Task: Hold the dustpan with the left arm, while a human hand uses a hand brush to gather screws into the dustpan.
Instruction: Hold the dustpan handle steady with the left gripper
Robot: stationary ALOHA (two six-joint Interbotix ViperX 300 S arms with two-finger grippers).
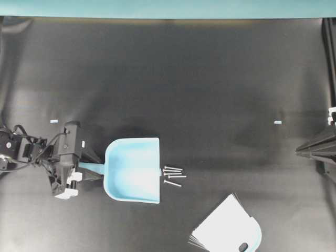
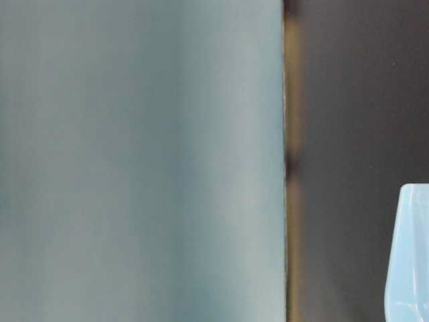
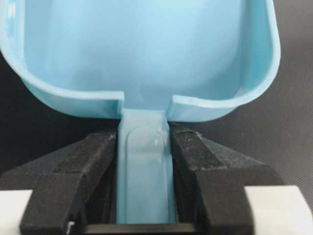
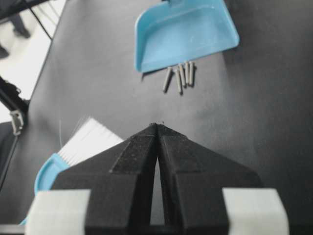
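- The left arm's black two-fingered gripper [image 3: 145, 181] sits with its jaws drawn in against the short narrow handle of the light blue plastic dustpan [image 3: 146, 54]; in the left wrist view each black finger [image 3: 93, 161] presses a side of the handle, so the gripper is clamped on the dustpan.
- In the overhead view that same left gripper [image 1: 86, 169] lies at the left of the black table surface [image 1: 184, 73], with its white trim blocks and thin black cables trailing further left, and the handle runs from its fingertips straight to the scoop.
- The dustpan [image 1: 134, 170] lies just to the right of the gripper, its rounded back toward the gripper and its wide straight mouth facing right, away from it.
- The thin silver metal screws [image 1: 173, 176], about five, lie in a loose cluster on the table just beyond the mouth, close to the rim but outside the scoop; the right wrist view shows them [image 4: 180, 76] side by side just in front of the pan's edge.
- A blue-backed hand brush with white bristles [image 1: 228, 226] lies flat near the lower right, well apart from the dustpan and screws.
- The right arm's black gripper [image 4: 157, 128] has its two fingertips meeting at a point with nothing between them, so it is closed and empty, far to the right of the dustpan.
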